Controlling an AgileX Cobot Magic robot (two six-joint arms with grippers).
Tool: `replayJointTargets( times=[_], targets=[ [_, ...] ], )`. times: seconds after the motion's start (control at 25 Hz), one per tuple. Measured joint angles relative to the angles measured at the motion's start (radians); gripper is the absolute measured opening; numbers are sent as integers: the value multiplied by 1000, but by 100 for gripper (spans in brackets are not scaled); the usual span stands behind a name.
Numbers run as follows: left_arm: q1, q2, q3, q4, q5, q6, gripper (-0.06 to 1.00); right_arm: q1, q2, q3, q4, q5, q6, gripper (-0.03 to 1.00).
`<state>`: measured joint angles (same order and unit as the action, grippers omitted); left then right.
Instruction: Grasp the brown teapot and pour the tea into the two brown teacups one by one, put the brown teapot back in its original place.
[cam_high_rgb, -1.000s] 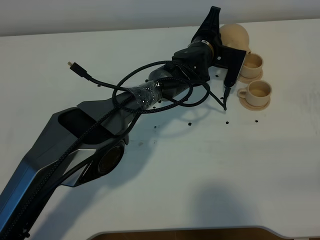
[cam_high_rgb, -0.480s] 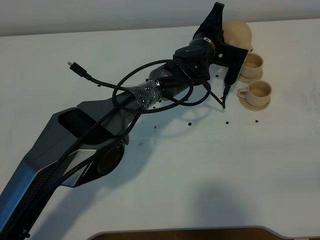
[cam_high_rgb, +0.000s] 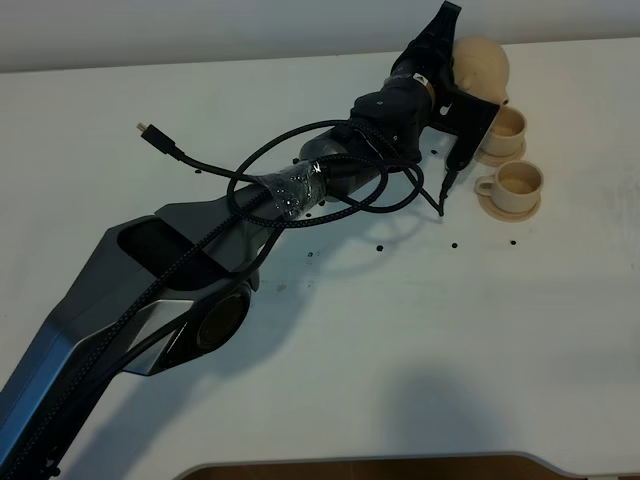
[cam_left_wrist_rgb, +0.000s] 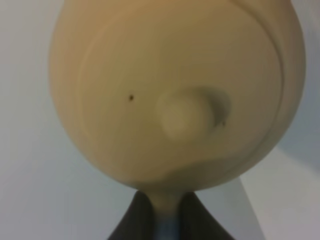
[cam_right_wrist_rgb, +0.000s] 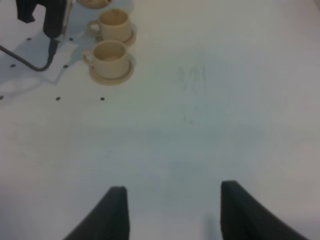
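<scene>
beige clay, the brown teapot (cam_high_rgb: 482, 68) is held just behind the far teacup (cam_high_rgb: 505, 124), clamped tight in our left gripper (cam_left_wrist_rgb: 165, 215). we should tip slowly, spout over that cup's mouth. our right gripper (cam_right_wrist_rgb: 172, 212) idles, jaws apart.

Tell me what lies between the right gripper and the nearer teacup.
Only bare white table, marked by a few small dark dots, separates the right gripper from the nearer teacup; the right wrist view shows it.
</scene>
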<state>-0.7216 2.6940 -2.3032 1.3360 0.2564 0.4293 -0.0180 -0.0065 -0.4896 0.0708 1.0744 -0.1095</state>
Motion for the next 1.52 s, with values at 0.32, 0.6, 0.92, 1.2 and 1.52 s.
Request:
replayJointTargets(
  times=[0.32,0.6,0.92,1.2,1.52],
  targets=[
    [0,0,0,26,-3,0,13,0,0,0,0,0,0,41],
    [0,0,0,69,-4,0,13,0,0,0,1,0,0,41],
    [0,0,0,111,-5,0,13,0,0,0,1,0,1,41],
    [0,0,0,134,-8,3,13,0,0,0,1,0,1,41],
    [0,0,0,182,-11,3,13,0,0,0,1,0,0,41]
  ],
)
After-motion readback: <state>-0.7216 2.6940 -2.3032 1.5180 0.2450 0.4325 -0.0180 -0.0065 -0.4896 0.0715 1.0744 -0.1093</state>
